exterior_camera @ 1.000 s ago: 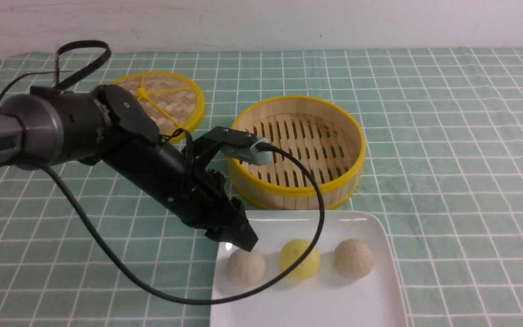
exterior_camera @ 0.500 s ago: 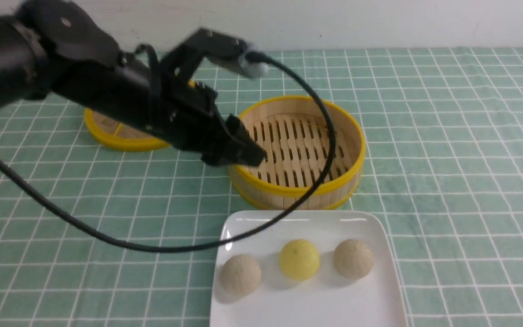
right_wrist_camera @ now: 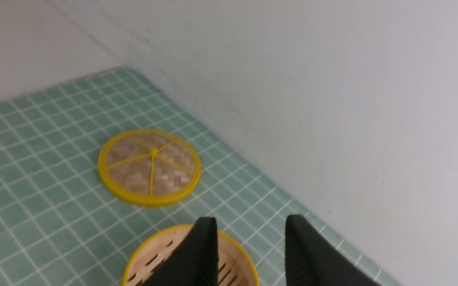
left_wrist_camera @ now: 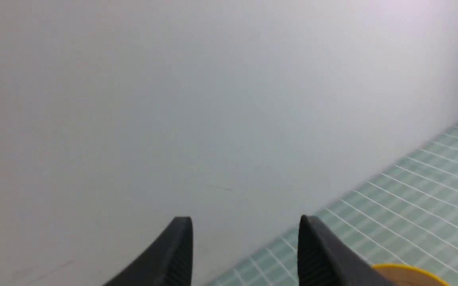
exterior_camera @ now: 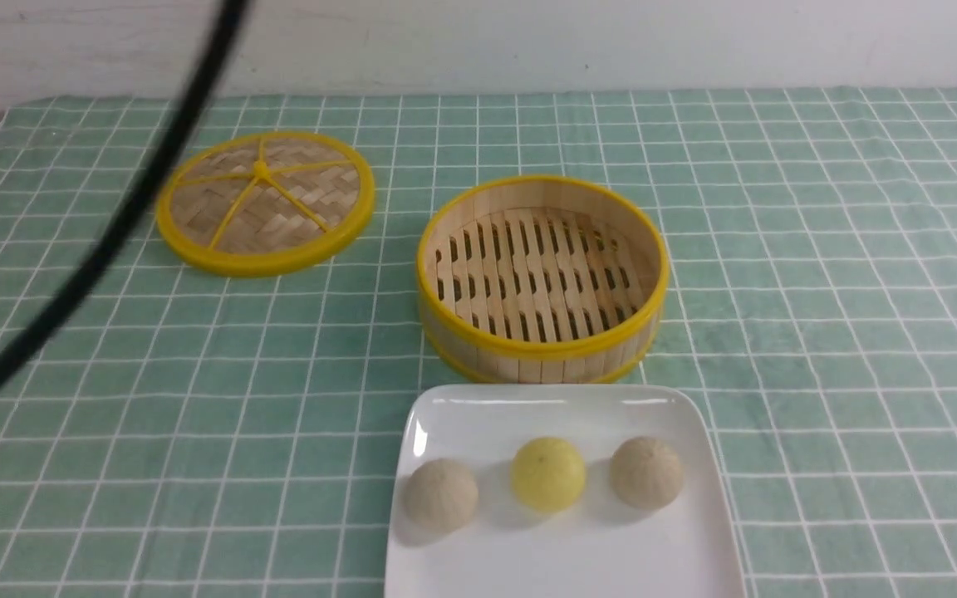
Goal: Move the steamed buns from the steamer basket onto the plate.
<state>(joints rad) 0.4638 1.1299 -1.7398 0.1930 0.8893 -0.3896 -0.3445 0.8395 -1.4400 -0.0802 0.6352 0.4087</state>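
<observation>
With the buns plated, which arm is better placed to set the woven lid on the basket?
Left, probably: the flat woven yellow-rimmed lid lies left of the round bamboo steamer basket, and the left gripper is open and empty.

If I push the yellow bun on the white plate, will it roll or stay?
The yellow bun looks nearly round, so it would probably roll rather than slide. The plate is glossy with a low rim, which may hardly stop it. It could bump the left cream bun or the right cream bun beside it.
</observation>
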